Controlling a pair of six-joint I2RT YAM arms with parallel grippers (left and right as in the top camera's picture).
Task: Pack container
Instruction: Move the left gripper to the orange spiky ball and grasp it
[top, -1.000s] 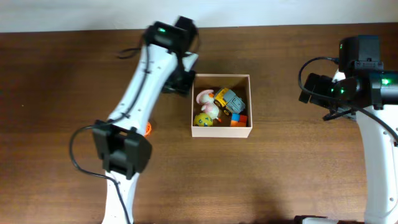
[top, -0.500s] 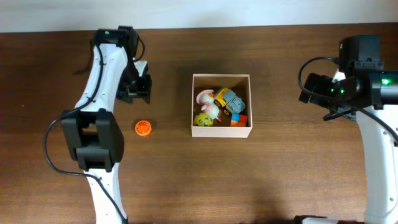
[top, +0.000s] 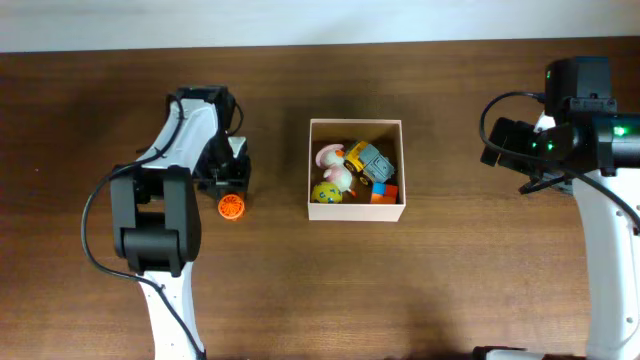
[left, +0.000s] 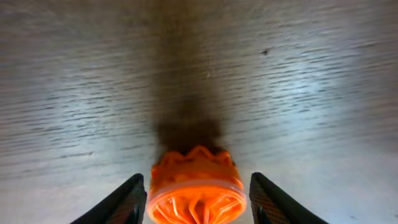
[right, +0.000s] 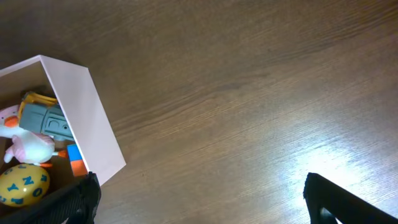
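Left tool (left: 196, 180): fingers (left: 127, 202) spread, straddling orange ridged disc (left: 196, 190). Narrow gap each side, no pinch visible. Bare surface (left: 298, 74) ahead of disc.
Left arm (top: 185, 150): reaching forward, wrist folded back, tool pointing down at disc.
Container (top: 356, 211): at surface centre, well apart from disc on its right side, toys (top: 370, 160) inside.
Right tool (right: 200, 186): spread wide, empty, over open surface, container wall at view's left.
Right arm (top: 600, 230): at far right edge.
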